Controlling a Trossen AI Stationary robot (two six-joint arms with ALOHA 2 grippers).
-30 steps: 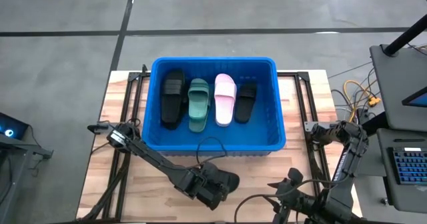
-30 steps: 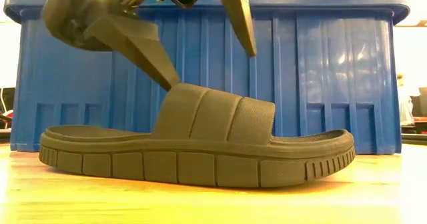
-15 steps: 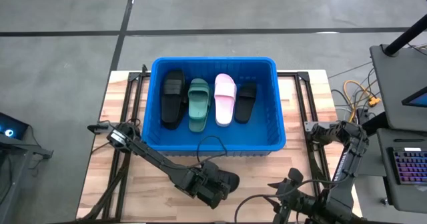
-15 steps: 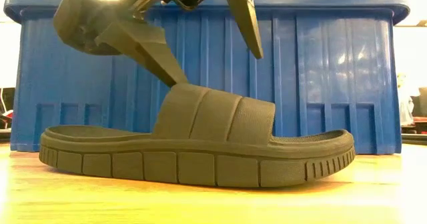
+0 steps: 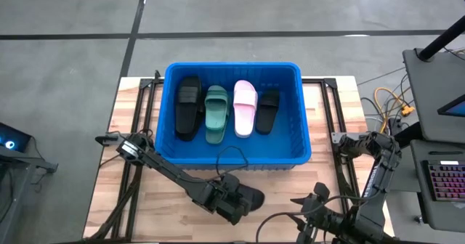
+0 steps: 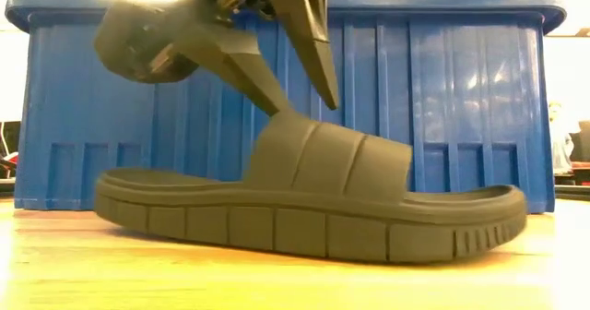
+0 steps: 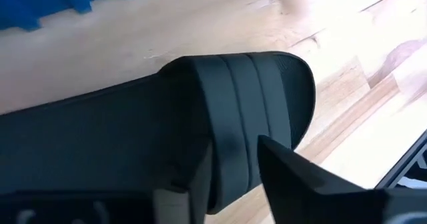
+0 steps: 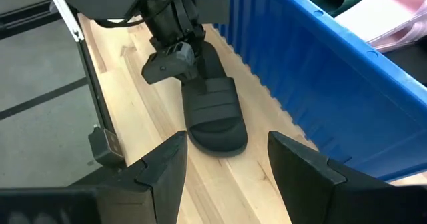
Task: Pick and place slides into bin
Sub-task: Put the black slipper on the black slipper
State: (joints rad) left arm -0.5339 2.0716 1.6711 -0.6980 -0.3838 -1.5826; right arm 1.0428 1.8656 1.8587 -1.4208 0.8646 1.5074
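A dark slide (image 6: 304, 208) lies on the wooden table in front of the blue bin (image 5: 232, 67), heel toward the table's left, toe toward its right. My left gripper (image 6: 300, 107) reaches down from the left and is closing on the slide's strap. In the bin lie several slides: a black one (image 5: 187, 106), a dark green one (image 5: 216, 113), a light pink one (image 5: 244, 107) and a shorter black one (image 5: 267, 110). My right gripper (image 8: 227, 144) hovers open near the table's front right, above and apart from the dark slide (image 8: 213, 114). My left gripper has yet to pinch the strap at its heel-side edge (image 6: 281, 130). One finger (image 6: 249, 70) reaches in under the strap and the other (image 6: 309, 42) is still above its top (image 7: 233, 144). The fingers slant down from the table's left. The sole rests on the table.
The bin's ribbed near wall (image 6: 461, 116) stands close behind the slide. Dark metal rails (image 5: 142, 120) run along both sides of the bin. Cables (image 5: 389, 102) and a keyboard (image 5: 443, 179) lie off the table's right edge. Bare wood (image 5: 145, 208) shows at the near left.
My left gripper's fingers have partly closed from wide apart, not yet onto the strap. The dark slide has slid a little along the table toward its right edge, sole still down. My right gripper has kept still.
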